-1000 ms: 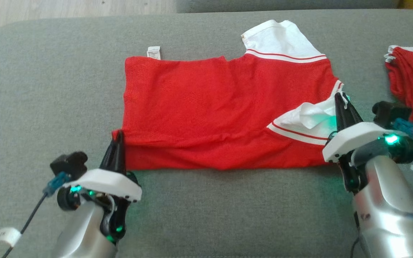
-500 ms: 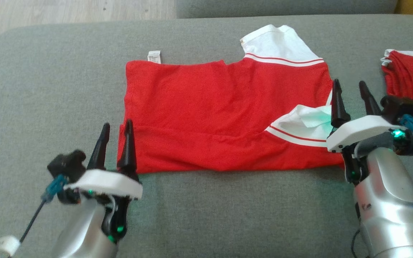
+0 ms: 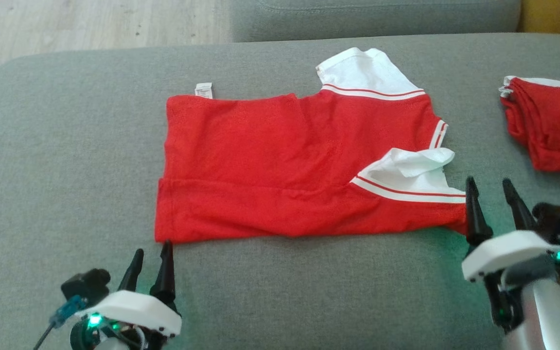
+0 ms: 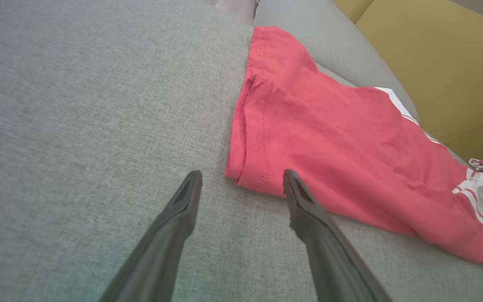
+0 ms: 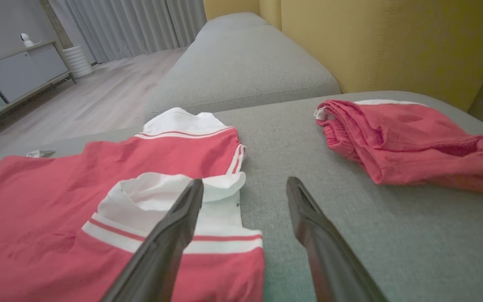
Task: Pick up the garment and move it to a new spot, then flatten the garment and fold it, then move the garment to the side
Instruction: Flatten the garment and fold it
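Shirt (image 3: 270, 160): red cloth, matt, fine knit, soft creases; sleeves white cloth w/ red stripes. Label (image 3: 203, 90): white, thin, cloth or paper, can't tell. Sofa (image 3: 66, 146): grey woven fabric, matt, coarse weave. Floor (image 3: 90, 22): pale wood, smooth. Left gripper (image 3: 152, 248) & right gripper (image 3: 488, 181): dark matt plastic fingers, smooth white plastic shells. Right forearm (image 3: 547, 311): silvery, slight sheen. Other garment (image 3: 552, 126): red matt cloth.
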Robot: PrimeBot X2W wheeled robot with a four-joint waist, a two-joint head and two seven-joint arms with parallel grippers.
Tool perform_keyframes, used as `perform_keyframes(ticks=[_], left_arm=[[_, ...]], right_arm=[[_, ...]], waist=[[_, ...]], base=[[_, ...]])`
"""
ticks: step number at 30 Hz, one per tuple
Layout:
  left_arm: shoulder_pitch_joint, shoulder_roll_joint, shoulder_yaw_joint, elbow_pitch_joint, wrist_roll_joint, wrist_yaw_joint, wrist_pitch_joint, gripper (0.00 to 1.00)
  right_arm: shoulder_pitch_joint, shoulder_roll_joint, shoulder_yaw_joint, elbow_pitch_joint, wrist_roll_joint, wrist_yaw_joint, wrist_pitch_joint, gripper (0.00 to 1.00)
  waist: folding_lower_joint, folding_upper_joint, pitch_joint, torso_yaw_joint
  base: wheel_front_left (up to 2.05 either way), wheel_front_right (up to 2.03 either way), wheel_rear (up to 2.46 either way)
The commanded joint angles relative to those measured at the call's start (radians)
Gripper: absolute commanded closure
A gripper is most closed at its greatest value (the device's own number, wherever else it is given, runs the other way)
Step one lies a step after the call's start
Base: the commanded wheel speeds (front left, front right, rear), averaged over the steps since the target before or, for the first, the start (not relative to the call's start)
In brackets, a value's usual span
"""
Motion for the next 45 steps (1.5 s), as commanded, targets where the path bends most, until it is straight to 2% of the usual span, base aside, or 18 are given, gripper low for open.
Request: perform_keyframes(ticks=[1, 6, 13, 14, 15, 16, 17, 27, 29, 30, 32, 39, 45], left_arm=[[-0.034, 0.011, 0.045, -0.027, -0.006, 0.005, 0.001, 0.0], [-0.063, -0.001, 0.063, -0.001, -0.041, 0.015, 0.024, 0.0], [-0.113, -0.007, 0.07, 0.052, -0.061, 0.01, 0.037, 0.0], [-0.119, -0.009, 0.068, 0.061, -0.063, 0.009, 0.044, 0.14], [-0.125, -0.01, 0.065, 0.069, -0.064, 0.007, 0.05, 0.51], [-0.129, -0.011, 0.062, 0.075, -0.065, 0.004, 0.053, 0.69], [-0.133, -0.011, 0.059, 0.08, -0.064, 0.002, 0.055, 1.0], [-0.135, 0.0, 0.048, 0.065, -0.05, -0.004, 0.03, 1.0], [-0.133, 0.001, 0.045, 0.057, -0.047, -0.004, 0.027, 1.0], [-0.132, 0.001, 0.043, 0.052, -0.046, -0.004, 0.024, 1.0], [-0.129, 0.0, 0.041, 0.04, -0.044, -0.004, 0.018, 1.0], [-0.128, 0.005, 0.035, -0.008, -0.032, -0.003, -0.001, 1.0], [-0.115, 0.027, 0.027, -0.114, -0.014, 0.003, -0.005, 1.0]], right_arm=[[-0.013, -0.004, 0.023, -0.05, 0.006, 0.007, 0.009, 0.0], [0.055, -0.004, 0.024, -0.119, 0.023, 0.007, 0.056, 0.0], [0.06, -0.004, 0.043, -0.143, 0.024, 0.007, 0.089, 0.0], [0.058, -0.004, 0.046, -0.138, 0.023, 0.007, 0.095, 0.0], [0.055, -0.004, 0.049, -0.13, 0.025, 0.007, 0.101, 0.0], [0.051, -0.004, 0.052, -0.121, 0.027, 0.007, 0.106, 0.0], [0.045, -0.004, 0.055, -0.11, 0.029, 0.007, 0.111, 0.0], [-0.042, -0.004, 0.095, 0.068, 0.076, 0.007, 0.155, 0.0], [-0.052, -0.004, 0.101, 0.101, 0.08, 0.007, 0.167, 0.47], [-0.056, -0.004, 0.103, 0.114, 0.082, 0.007, 0.172, 0.57], [-0.066, -0.004, 0.105, 0.126, 0.091, 0.007, 0.171, 1.0], [-0.103, -0.004, 0.085, 0.094, 0.11, 0.007, 0.161, 1.0], [-0.104, -0.004, 0.019, -0.045, 0.095, 0.007, 0.217, 1.0]], waist=[[0.0001, 0.0, 0.006, -0.006], [0.0001, 0.0, 0.029, -0.03], [0.0001, 0.0, 0.062, -0.059], [0.0001, 0.0, 0.065, -0.06], [0.0001, 0.0, 0.069, -0.062], [0.0001, 0.0, 0.071, -0.062], [0.0001, 0.0, 0.074, -0.063], [0.0001, 0.0, 0.083, -0.026], [0.0001, 0.0, 0.082, -0.015], [0.0001, 0.0, 0.081, -0.011], [0.0001, 0.0, 0.078, -0.006], [0.0001, 0.0, 0.054, -0.005], [0.0001, 0.0, 0.024, -0.009]], base=[[0.0, 0.0, 0.0], [0.0, 0.0, 0.0], [0.0, 0.0, 0.0], [0.0, 0.0, 0.0], [0.0, 0.0, 0.0], [0.0, 0.0, 0.0], [0.0, 0.0, 0.0], [0.0, 0.0, 0.0], [0.0, 0.0, 0.0], [0.0, 0.0, 0.0], [0.0, 0.0, 0.0], [0.0, 0.0, 0.0], [0.0, 0.0, 0.0]])
